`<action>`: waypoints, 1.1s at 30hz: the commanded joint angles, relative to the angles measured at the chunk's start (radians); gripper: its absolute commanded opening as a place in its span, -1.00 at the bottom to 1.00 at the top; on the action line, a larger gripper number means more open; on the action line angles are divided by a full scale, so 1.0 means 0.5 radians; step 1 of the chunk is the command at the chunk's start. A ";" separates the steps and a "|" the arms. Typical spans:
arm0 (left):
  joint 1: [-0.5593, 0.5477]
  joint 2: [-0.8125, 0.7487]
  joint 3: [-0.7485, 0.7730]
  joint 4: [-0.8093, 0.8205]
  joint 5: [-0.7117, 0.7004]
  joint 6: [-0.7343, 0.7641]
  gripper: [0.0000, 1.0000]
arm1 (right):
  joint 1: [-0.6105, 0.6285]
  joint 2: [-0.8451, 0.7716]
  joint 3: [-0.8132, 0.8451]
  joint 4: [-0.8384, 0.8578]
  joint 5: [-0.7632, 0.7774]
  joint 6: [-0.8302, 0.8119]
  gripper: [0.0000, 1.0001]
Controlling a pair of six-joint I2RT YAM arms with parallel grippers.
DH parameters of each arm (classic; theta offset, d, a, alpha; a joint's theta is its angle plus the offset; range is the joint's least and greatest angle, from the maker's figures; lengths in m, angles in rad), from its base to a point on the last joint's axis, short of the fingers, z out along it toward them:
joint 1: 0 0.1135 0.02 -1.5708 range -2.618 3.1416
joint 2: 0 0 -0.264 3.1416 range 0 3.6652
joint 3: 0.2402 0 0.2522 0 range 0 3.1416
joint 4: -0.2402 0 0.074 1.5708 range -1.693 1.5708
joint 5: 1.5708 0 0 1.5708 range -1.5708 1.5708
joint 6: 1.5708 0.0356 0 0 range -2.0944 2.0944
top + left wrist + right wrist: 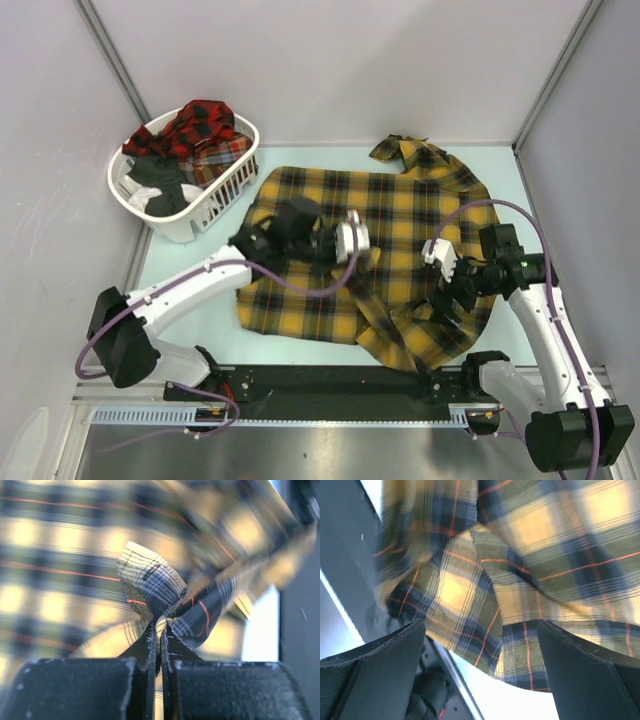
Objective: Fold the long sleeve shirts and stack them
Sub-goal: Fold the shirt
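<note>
Left pincer (160,630), pressed together, pinches a raised fold of the mustard-yellow shirt (400,205) lying mid-desk (180,262), while the right pincer (480,625) hangs spread wide above its rumpled near-right edge; light, limp flannel, probably best gripped at hems or seams.

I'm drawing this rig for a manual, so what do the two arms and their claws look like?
The left arm and right arm have white links, black joint blocks and a looping purple cable each. The left claw and right claw have flat matte black fingers.
</note>
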 commanded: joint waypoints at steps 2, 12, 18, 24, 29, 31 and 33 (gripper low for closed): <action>0.314 0.207 0.436 0.054 -0.234 -0.647 -1.00 | -0.039 -0.016 0.151 0.335 -0.195 0.414 0.99; 0.434 0.640 1.053 0.115 -0.467 -0.887 -1.00 | -0.045 0.156 0.115 0.776 -0.236 0.825 0.99; 0.441 0.640 1.093 0.210 -0.335 -0.807 -1.00 | -0.088 0.422 0.038 1.064 -0.205 0.902 0.99; 0.444 0.609 1.115 0.222 -0.347 -0.767 -1.00 | -0.076 0.625 -0.060 1.249 -0.214 0.921 0.93; 0.459 0.576 1.133 0.213 -0.326 -0.767 -1.00 | -0.052 0.687 -0.133 1.295 -0.245 0.936 0.66; 0.456 0.548 1.130 0.216 -0.307 -0.776 -1.00 | -0.048 0.690 -0.182 1.347 -0.217 0.930 0.45; 0.456 0.523 1.121 0.213 -0.292 -0.801 -1.00 | -0.055 0.696 -0.201 1.338 -0.214 0.917 0.32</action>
